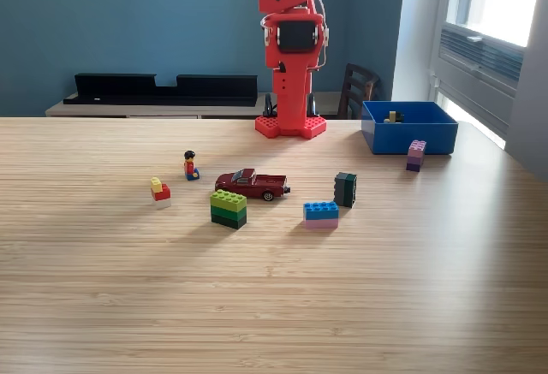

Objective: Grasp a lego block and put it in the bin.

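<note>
A wide wooden table (274, 305) fills the exterior view. At its far edge stands the red arm (293, 49), folded upright on its base. Its gripper is out of sight above the top of the picture, so I cannot tell whether the jaws are apart or together.

On the far right of the table sits the blue bin (409, 130), open-topped. Inside it lies one small dark and yellowish piece (393, 117), too small to make out clearly. Just in front of the middle of the bin's near side stands a purple block (416, 155), outside it.

Nearer, in the middle, a dark red toy car (253, 183) is parked. In front of it lies a green block stack (229, 208). To the right are a blue-and-pink block (320, 214) and a dark green block (345, 189). To the left stand a little figure (191, 165) and a yellow-red-white block (160, 192).
</note>
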You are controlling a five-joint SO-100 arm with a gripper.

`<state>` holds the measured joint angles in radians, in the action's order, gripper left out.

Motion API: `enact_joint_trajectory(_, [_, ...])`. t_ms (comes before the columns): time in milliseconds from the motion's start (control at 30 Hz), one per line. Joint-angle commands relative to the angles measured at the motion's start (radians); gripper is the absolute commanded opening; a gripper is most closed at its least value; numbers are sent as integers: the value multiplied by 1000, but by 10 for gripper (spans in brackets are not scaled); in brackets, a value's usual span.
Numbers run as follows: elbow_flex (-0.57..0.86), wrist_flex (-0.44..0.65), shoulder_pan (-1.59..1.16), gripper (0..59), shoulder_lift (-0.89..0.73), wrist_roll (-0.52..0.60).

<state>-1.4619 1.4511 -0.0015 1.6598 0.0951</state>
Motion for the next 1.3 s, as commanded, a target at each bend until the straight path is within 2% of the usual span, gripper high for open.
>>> enact_joint_trajectory(33, [-3, -61, -15, 1, 66, -2])
enact_joint_trajectory(200, [17, -106, -20, 15, 55, -25])
enact_joint_trajectory(367, [118, -106, -17, 167, -69, -49])
enact_joint_trajectory(500, [184, -106, -21, 232, -202, -49])
enact_joint_trajectory(600, [236, -107, -23, 259, -296, -43])
enact_joint_trajectory(867, [407, -104, -55, 260, -485, -37])
enact_joint_trajectory(1167, [538, -101, -72, 251, -617, -35])
enact_joint_trajectory(1300, [614, -63, -77, 250, -689, -34])
